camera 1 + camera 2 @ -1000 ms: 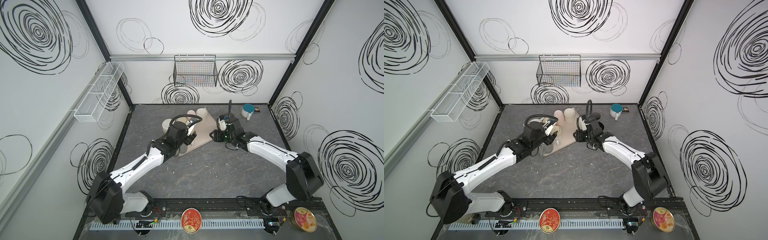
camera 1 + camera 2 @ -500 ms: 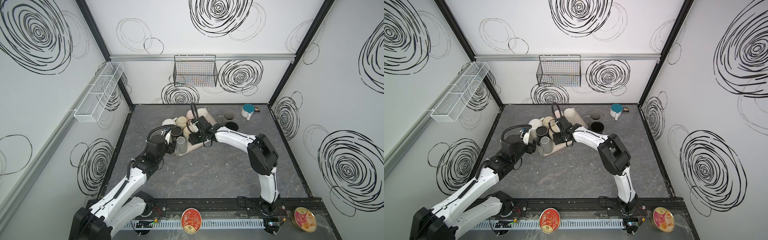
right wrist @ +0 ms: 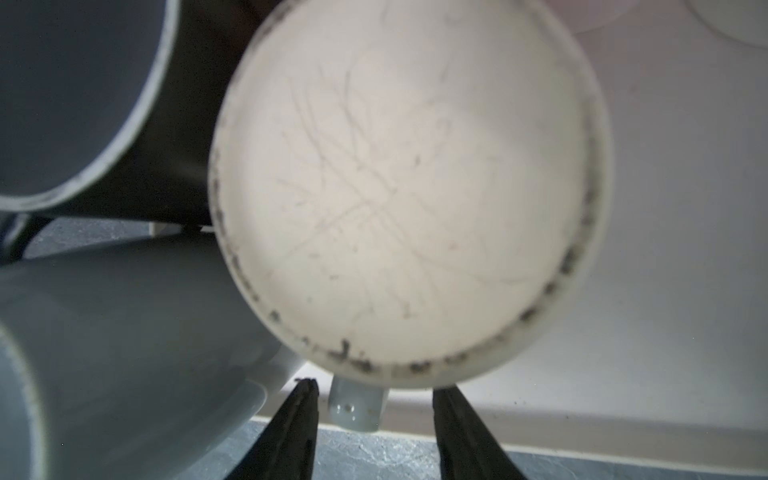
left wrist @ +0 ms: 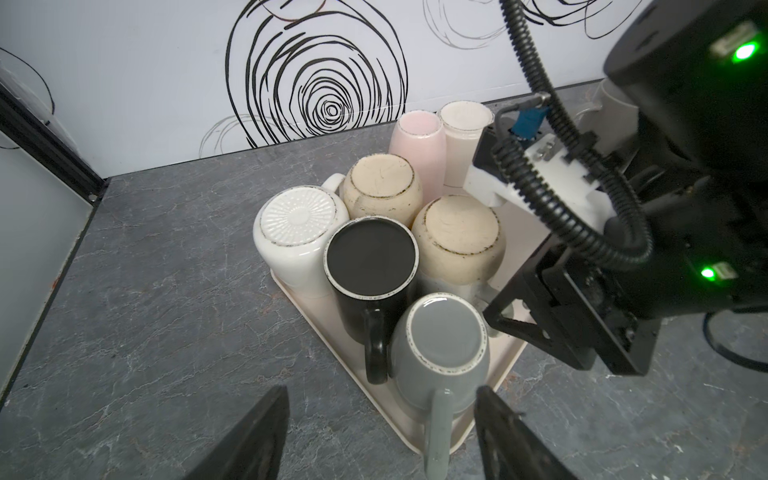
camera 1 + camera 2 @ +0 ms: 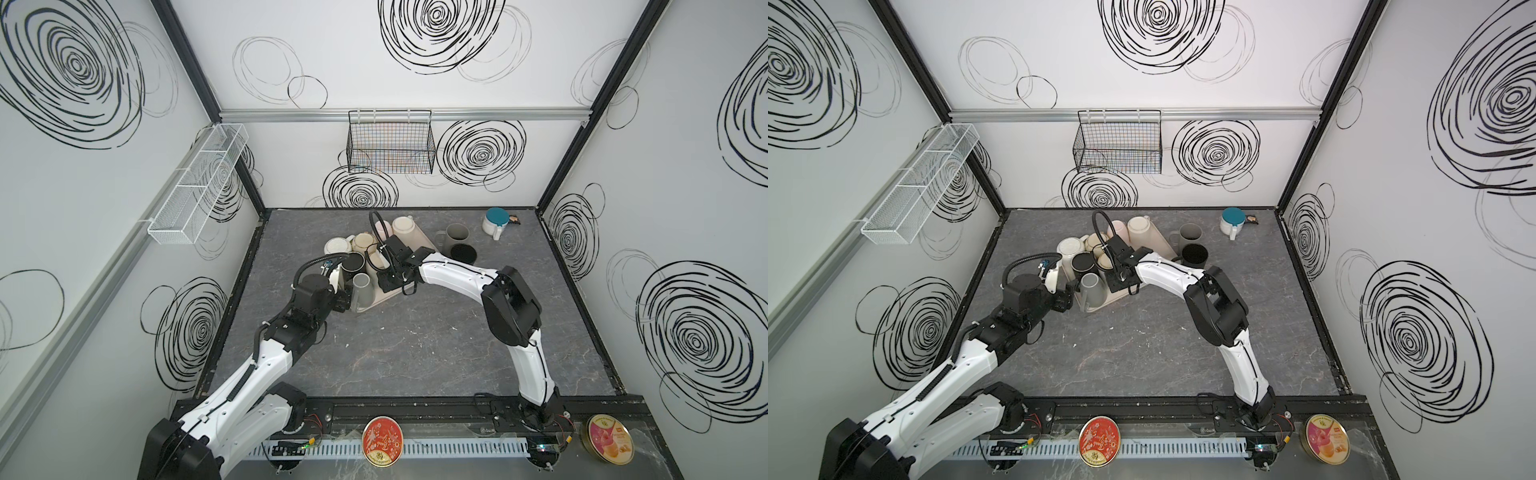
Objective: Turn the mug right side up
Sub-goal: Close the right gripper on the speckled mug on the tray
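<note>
Nearest, two round tins sit on the front ledge, a red one [image 5: 382,441] and a pink-and-yellow one [image 5: 607,438]. Beyond them lies the grey stone-patterned tabletop [image 5: 415,340].

The left gripper [image 4: 380,388] hangs at the near corner of the beige tray [image 5: 419,243]. Its jaws are spread wide on either side of the handle [image 4: 436,428] of an upturned grey mug [image 4: 444,332], touching nothing.

The tray is crowded with inverted mugs. A black mug [image 4: 370,249] stands just behind the grey one. A white ribbed mug [image 4: 299,216] and a second cream mug [image 4: 382,183] are packed against it. A pink cup [image 4: 415,137] and a pale cup [image 4: 463,120] stand at the far end.

Past the tray, on the right, a black mug [image 5: 462,252] and a grey mug [image 5: 457,235] stand upright on the table. A white mug with a teal top [image 5: 496,220] is farther back. A black wire basket [image 5: 390,147] hangs on the rear wall.

The cream speckled mug [image 3: 399,187] stands upside down mid-tray, hemmed in by the grey and black mugs on one side. The right gripper [image 3: 376,386] hovers directly over it, reaching in from the tray's clearer side. Its jaws are parted and straddle the mug's handle [image 3: 357,409], with a gap showing on each side.
</note>
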Robot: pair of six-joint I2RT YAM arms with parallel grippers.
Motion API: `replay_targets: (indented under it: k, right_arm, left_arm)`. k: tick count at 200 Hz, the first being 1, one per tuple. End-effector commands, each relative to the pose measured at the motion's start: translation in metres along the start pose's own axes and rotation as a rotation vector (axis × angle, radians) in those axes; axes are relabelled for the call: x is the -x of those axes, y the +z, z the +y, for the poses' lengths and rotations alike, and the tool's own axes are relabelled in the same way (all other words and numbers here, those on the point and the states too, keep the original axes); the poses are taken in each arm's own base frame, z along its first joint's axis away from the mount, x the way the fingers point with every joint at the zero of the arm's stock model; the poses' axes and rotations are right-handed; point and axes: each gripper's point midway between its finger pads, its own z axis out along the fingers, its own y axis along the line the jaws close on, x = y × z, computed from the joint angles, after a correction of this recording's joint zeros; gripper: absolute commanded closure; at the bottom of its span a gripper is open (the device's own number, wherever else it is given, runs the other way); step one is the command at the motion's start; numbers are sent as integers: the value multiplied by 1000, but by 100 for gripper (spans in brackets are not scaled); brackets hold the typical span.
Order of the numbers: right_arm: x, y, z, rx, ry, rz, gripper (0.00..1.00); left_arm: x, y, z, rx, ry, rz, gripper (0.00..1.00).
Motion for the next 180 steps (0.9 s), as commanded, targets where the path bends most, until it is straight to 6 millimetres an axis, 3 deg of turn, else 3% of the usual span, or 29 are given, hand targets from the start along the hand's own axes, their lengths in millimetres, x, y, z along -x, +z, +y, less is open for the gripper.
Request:
replay_targets:
  k: [1, 29, 95, 133, 180]
  right_arm:
    - [-3, 10, -12, -45, -9, 32, 53]
    - [1, 12, -19, -47, -10, 32, 72]
    - [4, -2, -42, -83, -22, 2, 100]
    - [10, -17, -46, -58, -19, -70, 100]
    - [32, -64, -44, 60, 36, -276, 100]
  left_arm:
    - [10, -1, -2, -12, -23, -36, 27]
    - [12, -1, -2, -19, -22, -40, 27]
    - [22, 9, -18, -89, -49, -35, 27]
    - [36, 12, -35, -161, -31, -84, 27]
    - [48, 13, -56, -248, -50, -139, 28]
